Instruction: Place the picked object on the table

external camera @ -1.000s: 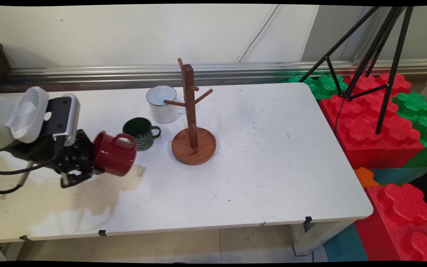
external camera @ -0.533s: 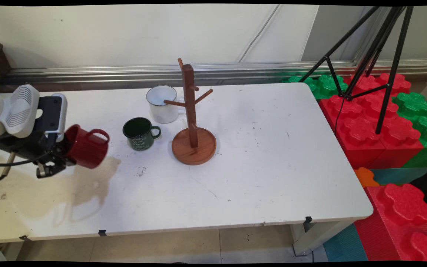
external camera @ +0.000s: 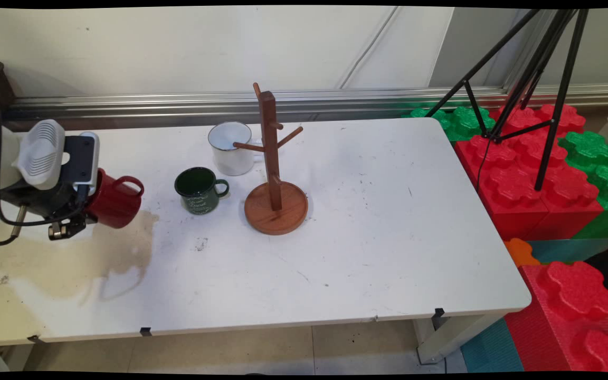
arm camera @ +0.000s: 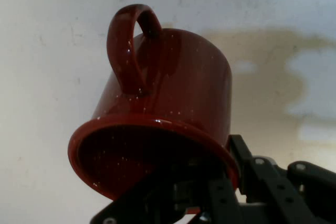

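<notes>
Gripper (external camera: 90, 203) clamped on red mug's (external camera: 114, 199) rim, mug tipped sideways, handle up

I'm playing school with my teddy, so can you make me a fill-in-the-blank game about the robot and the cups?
1. The gripper holds a mug coloured ____.
2. The green mug stands on the ____.
3. The white mug stands behind the ____ mug.
4. The mug tree is made of ____.

Missing words: red; table; green; wood
</notes>
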Action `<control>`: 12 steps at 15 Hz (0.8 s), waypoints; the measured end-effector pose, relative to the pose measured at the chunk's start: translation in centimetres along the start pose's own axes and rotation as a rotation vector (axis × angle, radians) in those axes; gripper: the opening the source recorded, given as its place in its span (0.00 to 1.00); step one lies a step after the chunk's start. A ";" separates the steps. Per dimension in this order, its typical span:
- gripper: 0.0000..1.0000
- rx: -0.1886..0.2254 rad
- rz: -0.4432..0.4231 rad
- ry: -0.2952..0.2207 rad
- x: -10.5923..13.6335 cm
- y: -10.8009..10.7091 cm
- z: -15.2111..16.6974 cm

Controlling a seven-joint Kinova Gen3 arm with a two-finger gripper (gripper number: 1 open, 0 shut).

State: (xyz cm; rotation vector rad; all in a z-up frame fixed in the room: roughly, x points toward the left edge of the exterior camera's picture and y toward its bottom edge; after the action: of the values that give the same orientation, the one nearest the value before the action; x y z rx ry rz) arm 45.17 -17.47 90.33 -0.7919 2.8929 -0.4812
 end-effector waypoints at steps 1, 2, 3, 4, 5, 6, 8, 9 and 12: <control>0.00 0.008 0.003 -0.011 0.0 -0.2 0.3; 0.00 0.012 0.006 -0.025 0.0 -0.4 0.6; 0.00 0.010 0.009 -0.045 -0.1 -0.7 1.0; 0.00 0.006 0.011 -0.064 -0.1 -0.9 1.5; 0.00 0.002 0.013 -0.080 -0.1 -1.0 1.9; 0.00 0.000 0.015 -0.089 -0.1 -1.2 2.2; 0.00 -0.009 0.019 -0.119 0.0 -1.5 3.0; 0.00 -0.016 0.022 -0.133 0.0 -1.6 3.5; 0.00 -0.032 0.031 -0.160 0.1 -2.0 4.5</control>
State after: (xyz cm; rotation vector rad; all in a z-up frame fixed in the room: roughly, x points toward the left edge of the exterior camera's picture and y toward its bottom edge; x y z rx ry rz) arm 46.81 -20.37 86.73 -0.7523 2.7671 -0.3520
